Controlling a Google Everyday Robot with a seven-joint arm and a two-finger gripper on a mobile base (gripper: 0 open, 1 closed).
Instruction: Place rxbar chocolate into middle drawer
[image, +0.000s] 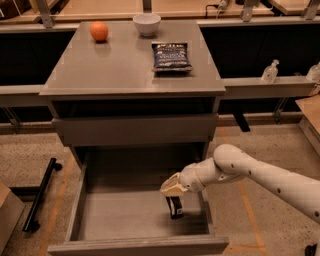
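The middle drawer is pulled open below the grey cabinet, its flat floor showing. My gripper reaches in from the right, low inside the drawer near its right wall. It is shut on the rxbar chocolate, a small black bar hanging upright below the fingers, its lower end close to or touching the drawer floor.
On the cabinet top lie a dark blue snack bag, an orange and a white bowl. A closed drawer front sits above the open one. A black bar stand lies on the floor at left.
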